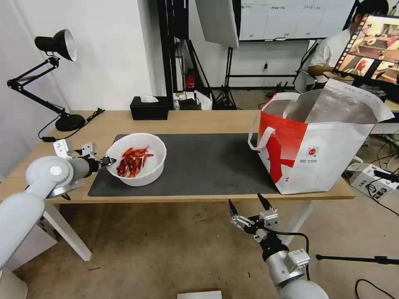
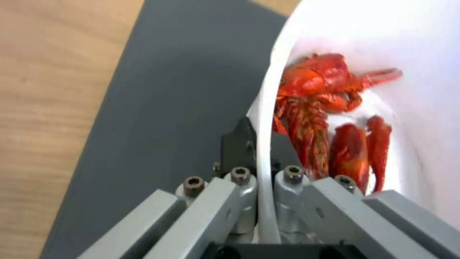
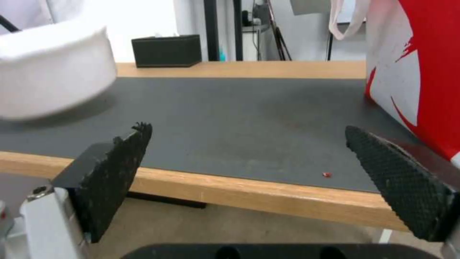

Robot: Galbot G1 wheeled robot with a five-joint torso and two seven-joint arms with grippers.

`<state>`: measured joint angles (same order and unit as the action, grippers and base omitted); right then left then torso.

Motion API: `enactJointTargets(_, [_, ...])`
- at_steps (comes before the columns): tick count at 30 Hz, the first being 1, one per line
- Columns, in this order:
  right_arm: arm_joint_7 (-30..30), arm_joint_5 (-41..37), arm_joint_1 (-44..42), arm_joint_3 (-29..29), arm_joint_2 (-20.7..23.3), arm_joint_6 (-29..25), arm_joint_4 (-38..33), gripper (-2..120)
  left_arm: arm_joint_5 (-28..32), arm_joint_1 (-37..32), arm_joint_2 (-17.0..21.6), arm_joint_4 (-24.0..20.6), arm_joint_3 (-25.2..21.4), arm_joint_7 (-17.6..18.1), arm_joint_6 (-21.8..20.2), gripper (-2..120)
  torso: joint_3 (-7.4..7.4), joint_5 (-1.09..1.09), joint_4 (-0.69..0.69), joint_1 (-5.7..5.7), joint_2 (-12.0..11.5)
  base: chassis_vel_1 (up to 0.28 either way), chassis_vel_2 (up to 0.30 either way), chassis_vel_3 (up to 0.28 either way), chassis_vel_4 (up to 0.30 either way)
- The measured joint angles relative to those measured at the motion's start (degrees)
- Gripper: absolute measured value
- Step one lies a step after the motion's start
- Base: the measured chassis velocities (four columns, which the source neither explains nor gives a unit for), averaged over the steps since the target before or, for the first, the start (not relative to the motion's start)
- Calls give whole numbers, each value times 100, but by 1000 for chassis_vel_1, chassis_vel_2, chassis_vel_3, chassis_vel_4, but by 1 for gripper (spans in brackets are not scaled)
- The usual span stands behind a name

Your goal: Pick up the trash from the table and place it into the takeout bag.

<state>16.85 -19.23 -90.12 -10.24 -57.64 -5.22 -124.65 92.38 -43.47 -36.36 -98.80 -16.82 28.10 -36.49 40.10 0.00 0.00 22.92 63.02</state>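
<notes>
Here the left gripper [image 1: 109, 161] pinches the thin rim of the smooth white round bowl [image 1: 143, 174], one of its fingers [image 2: 238, 144] outside the wall and the other inside. The bowl sits on the matte dark-grey mat [image 1: 208, 166] near the table's [image 1: 195, 121] left end and holds a heap of glossy red crayfish shells [image 1: 133, 161]; the left wrist view shows their ridged tails and a claw against the inner wall. Near the table's right end stands the boxy white-and-red takeout bag [image 1: 316, 158], its mouth open on crinkled silver foil lining, a white loop handle [image 1: 259, 139] hanging down its side. The right gripper [image 1: 248, 207] is just off the table's front edge, its textured black fingers [image 3: 120, 169] spread wide and holding nothing. Its wrist view shows a tiny red scrap [image 3: 327, 175] lying on the mat near the front edge. A black tissue box [image 1: 149, 108] sits at the back edge.
</notes>
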Motion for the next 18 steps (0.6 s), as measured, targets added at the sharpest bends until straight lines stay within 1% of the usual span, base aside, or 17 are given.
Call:
enactJointTargets(6, [0, 0, 0, 0, 0, 0, 0, 100, 25, 62, 68, -207, -71, -6, 127, 0, 0, -1, 1, 0, 0, 0, 0, 0, 0])
enactJointTargets(9, [0, 0, 0, 0, 0, 0, 0, 100, 3, 278, 117, -457, -54, 28, 327, 0, 0, 0, 0, 0, 0, 0, 0, 0, 0])
enactJointTargets(10, [0, 0, 0, 0, 0, 0, 0, 100, 3, 278, 117, -457, -54, 28, 327, 0, 0, 0, 0, 0, 0, 0, 0, 0, 0])
enactJointTargets(12, [0, 0, 0, 0, 0, 0, 0, 100, -135, 444, 135, -608, 22, -40, 568, 0, 0, 0, 0, 0, 0, 0, 0, 0, 0])
enactJointTargets(13, [0, 0, 0, 0, 0, 0, 0, 100, -261, 553, 134, -695, 100, -105, 771, 0, 0, 0, 0, 0, 0, 0, 0, 0, 0])
enactJointTargets(14, [0, 0, 0, 0, 0, 0, 0, 100, -261, 553, 134, -695, 100, -105, 771, 0, 0, 0, 0, 0, 0, 0, 0, 0, 0])
enactJointTargets(15, [0, 0, 0, 0, 0, 0, 0, 100, -373, 627, 128, -742, 163, -151, 920, 0, 0, 1, 0, 0, 0, 0, 0, 0, 0])
enactJointTargets(17, [0, 0, 0, 0, 0, 0, 0, 100, -885, 776, 105, -814, 349, -335, 1322, 0, 0, 1, -1, 0, 0, 0, 0, 0, 0])
enactJointTargets(18, [0, 0, 0, 0, 0, 0, 0, 100, -885, 776, 105, -814, 349, -335, 1322, 0, 0, 1, -1, 0, 0, 0, 0, 0, 0])
